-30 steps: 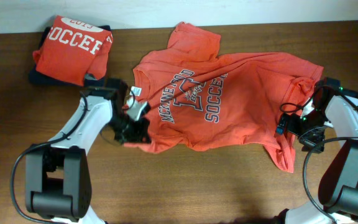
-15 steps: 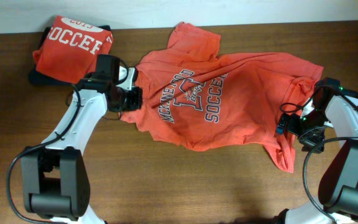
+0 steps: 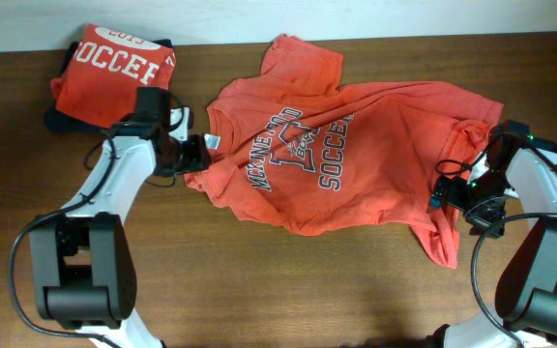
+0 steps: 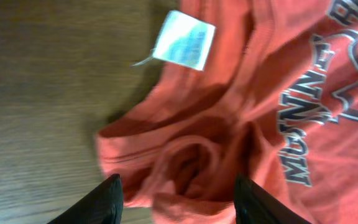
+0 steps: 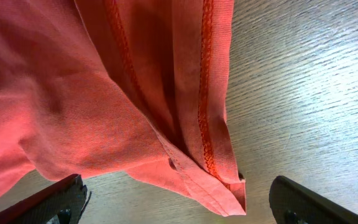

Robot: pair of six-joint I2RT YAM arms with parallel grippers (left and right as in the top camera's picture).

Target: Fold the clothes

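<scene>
Flattening the orange-red cotton T-shirt [image 3: 375, 184], my left gripper [image 4: 182, 196] and right gripper [image 5: 179, 202] gape empty; I'd regrasp its hem next.

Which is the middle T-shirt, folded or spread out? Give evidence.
Spread, though rumpled: the middle T-shirt lies open on the table, its chest lettering and a sleeve showing.

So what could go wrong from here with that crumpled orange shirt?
The left gripper is open over bunched fabric near the neck tag of the spread T-shirt; closing there might pinch several layers. The right gripper, open at the doubled hem, might catch only one layer. The left arm could nudge the folded T-shirt.
</scene>
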